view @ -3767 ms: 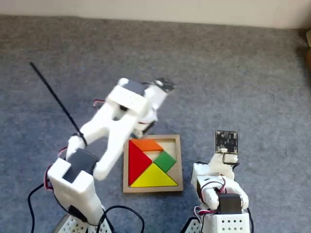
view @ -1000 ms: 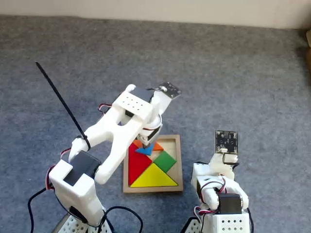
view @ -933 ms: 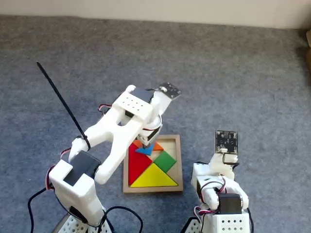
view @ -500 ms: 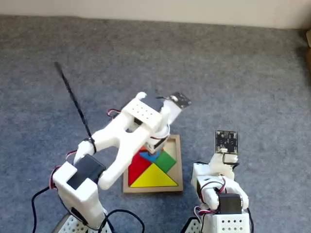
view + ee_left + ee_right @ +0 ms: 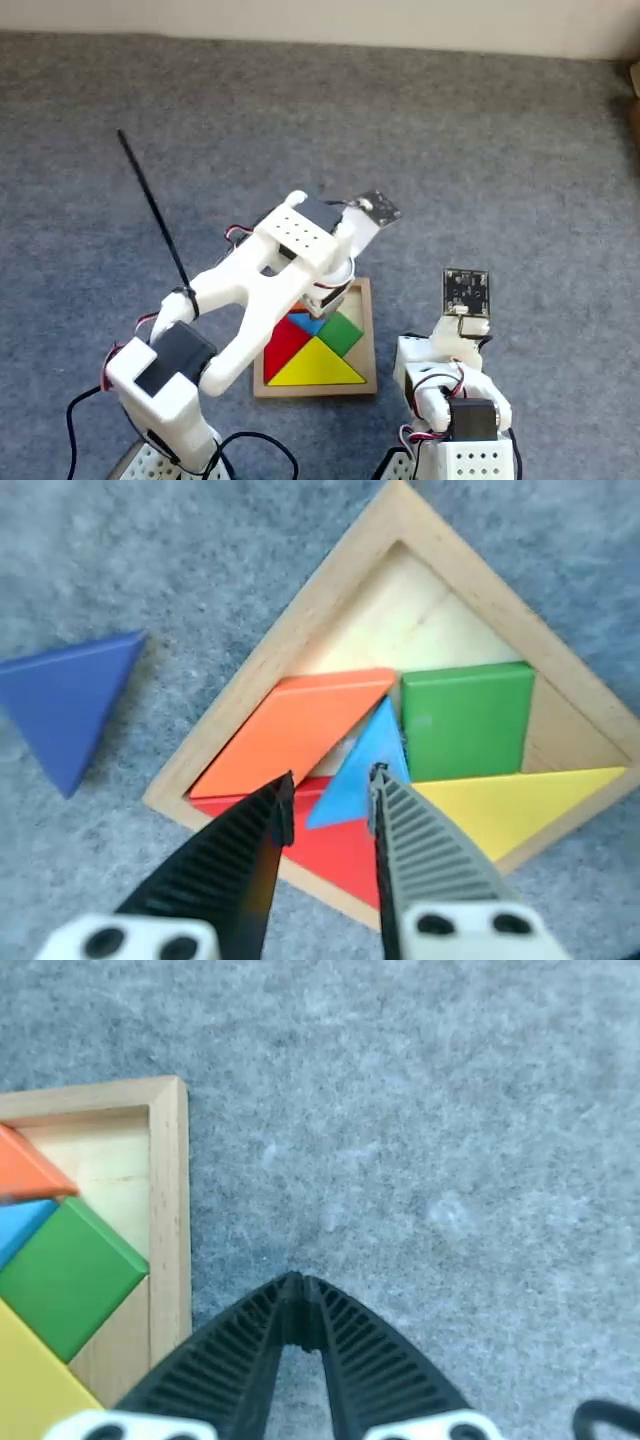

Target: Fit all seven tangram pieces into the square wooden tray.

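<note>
The square wooden tray (image 5: 371, 340) lies between the two arms. It holds a red triangle (image 5: 279, 340), a yellow triangle (image 5: 316, 366), a green square (image 5: 465, 720) and an orange parallelogram (image 5: 290, 730). A small light-blue triangle (image 5: 365, 755) rests among them, tilted over the red and orange edges. My left gripper (image 5: 328, 792) hovers just above it with its fingers apart, one fingertip (image 5: 380, 780) overlapping the triangle's corner. A larger dark-blue triangle (image 5: 65, 705) lies on the carpet outside the tray. My right gripper (image 5: 297, 1285) is shut and holds nothing, over carpet beside the tray rim (image 5: 170, 1210).
Grey carpet covers the whole floor. A thin black rod (image 5: 150, 205) sticks up from the left arm (image 5: 260, 290). The right arm (image 5: 455, 395) sits folded to the right of the tray. Part of the tray floor (image 5: 400, 620) is bare wood.
The left arm has swung right over the tray and brought the light-blue triangle down among the pieces. The right arm has kept still.
</note>
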You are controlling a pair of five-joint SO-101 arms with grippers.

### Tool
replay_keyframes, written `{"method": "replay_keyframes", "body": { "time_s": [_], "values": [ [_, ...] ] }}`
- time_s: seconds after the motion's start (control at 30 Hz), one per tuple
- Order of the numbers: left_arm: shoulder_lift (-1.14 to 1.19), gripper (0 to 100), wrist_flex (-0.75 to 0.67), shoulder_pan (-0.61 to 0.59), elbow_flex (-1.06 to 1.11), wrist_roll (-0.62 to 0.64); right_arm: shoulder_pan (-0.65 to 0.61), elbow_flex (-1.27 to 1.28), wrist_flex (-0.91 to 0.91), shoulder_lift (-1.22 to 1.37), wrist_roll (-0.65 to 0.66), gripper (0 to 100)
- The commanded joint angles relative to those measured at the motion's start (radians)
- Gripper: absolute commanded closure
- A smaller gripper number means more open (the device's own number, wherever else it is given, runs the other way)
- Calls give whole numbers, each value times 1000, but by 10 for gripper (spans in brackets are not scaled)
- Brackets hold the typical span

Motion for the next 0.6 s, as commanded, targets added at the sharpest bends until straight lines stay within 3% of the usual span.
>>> {"method": "replay_keyframes", "body": {
  "time_s": [0.0,0.2,0.37,0.57],
  "values": [
    [-104,859,35,16,-47,-3,19,136,-27,-16,15,994],
    [-142,857,21,16,77,-8,19,136,-27,-16,15,994],
    [-142,856,-80,7,165,-8,19,136,-27,-16,15,994],
    [-154,859,-81,5,134,-8,19,136,-27,-16,15,994]
  ]
}}
